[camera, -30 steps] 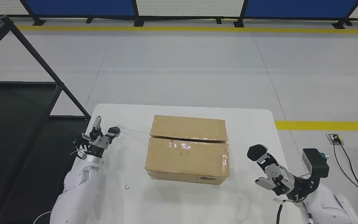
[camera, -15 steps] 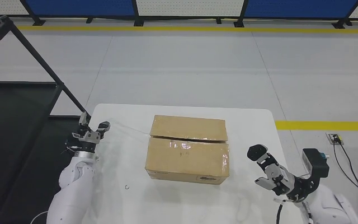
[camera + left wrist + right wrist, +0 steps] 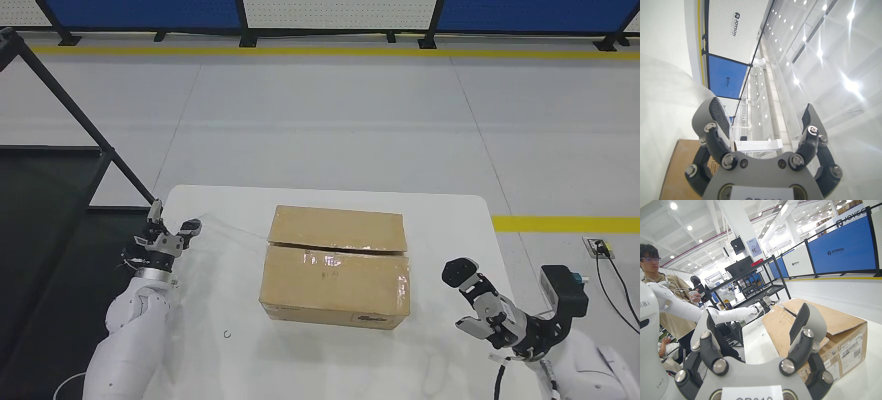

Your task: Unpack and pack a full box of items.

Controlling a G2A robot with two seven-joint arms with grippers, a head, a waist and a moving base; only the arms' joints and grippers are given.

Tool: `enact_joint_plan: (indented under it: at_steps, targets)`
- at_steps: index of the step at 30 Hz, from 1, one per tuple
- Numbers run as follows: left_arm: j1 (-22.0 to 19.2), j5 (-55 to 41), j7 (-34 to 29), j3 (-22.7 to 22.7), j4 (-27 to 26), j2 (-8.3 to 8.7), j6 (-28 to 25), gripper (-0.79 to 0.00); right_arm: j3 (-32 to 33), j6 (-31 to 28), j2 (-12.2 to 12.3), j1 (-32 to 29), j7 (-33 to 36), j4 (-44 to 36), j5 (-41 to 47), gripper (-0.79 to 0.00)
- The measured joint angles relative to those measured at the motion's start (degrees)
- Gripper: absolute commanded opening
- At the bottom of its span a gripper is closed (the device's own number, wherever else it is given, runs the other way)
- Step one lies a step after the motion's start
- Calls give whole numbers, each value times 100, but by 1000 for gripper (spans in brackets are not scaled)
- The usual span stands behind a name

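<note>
- Box (image 3: 335, 270): brown cardboard, sits mid-counter (image 3: 240, 210), long side across. Top flaps folded down, seam running across the top, glossy tape on the near flap. Labels on the side facing the robot's right, seen in the right wrist view (image 3: 844, 321).
- Left claw (image 3: 172, 222): at the counter's left edge, level w/ the box's far half, apart from the box. Released, fingers spread wide, a strip of clear tape from the box clinging inside one finger. In its own wrist view (image 3: 762, 108) it points up toward the ceiling lights; clear tape along the ribbed pad (image 3: 719, 115) on the box's side; a box corner (image 3: 677, 161) shows behind the knuckles.
- From the right wrist view the left claw (image 3: 768, 300) is near the box's far-left corner, not touching as far as I can tell.
- Right claw (image 3: 470, 298): over the counter's right-near part, just right of the box, w/ a gap between. Released, fingers wide apart, holding nothing. Own view (image 3: 757, 313): one finger overlaps the box's near top edge in the picture; contact can't be told from there, but the top view shows clear space.
- Small dark bit (image 3: 228, 334) lies on the counter left-near of the box, apart from it.
- Black rack (image 3: 60, 100) stands left of the counter on the floor.
- Blue and white barriers (image 3: 140, 12) line the far side, w/ a yellow floor stripe (image 3: 300, 50) in front of them.
</note>
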Motion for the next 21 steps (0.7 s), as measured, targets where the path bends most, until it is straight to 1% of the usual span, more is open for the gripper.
enact_joint_plan:
  at_steps: [5, 9, 12, 17, 21]
  targets:
    - [124, 411, -147, 178, 75, 10, 178, 0, 0, 0, 0, 0, 0, 0, 0, 0]
    - [235, 796, -446, 318, 36, 41, 387, 0, 0, 0, 0, 0, 0, 0, 0, 0]
    - [271, 875, -520, 352, -2, 49, 455, 0, 0, 0, 0, 0, 0, 0, 0, 0]
    - [170, 1034, -506, 503, -27, 21, 639, 0, 0, 0, 0, 0, 0, 0, 0, 0]
    - [-23, 1026, -344, 652, 59, -51, 706, 0, 0, 0, 0, 0, 0, 0, 0, 0]
